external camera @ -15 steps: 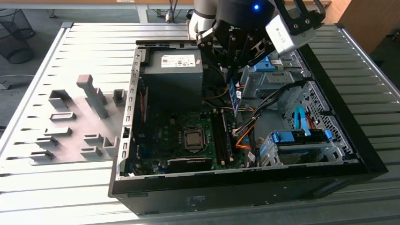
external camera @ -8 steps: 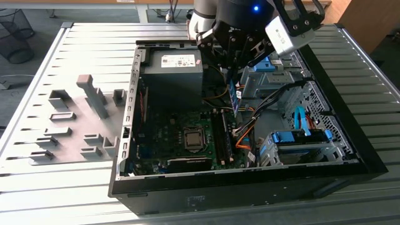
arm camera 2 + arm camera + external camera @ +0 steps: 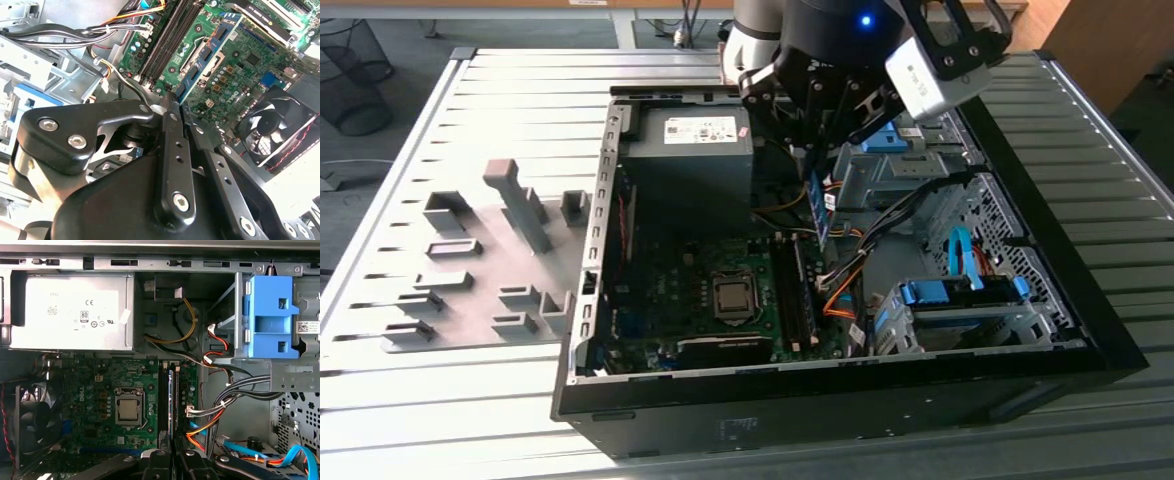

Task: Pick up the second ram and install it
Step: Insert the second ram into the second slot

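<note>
End effector [image 3: 817,160] clamps the second ram [image 3: 819,205] above the motherboard [image 3: 720,290].

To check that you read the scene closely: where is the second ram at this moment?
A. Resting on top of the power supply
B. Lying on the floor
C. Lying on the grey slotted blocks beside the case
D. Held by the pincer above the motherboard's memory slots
D: in the exterior view the pincer is shut on the second ram, which hangs on edge above the memory slots inside the open case.
</note>
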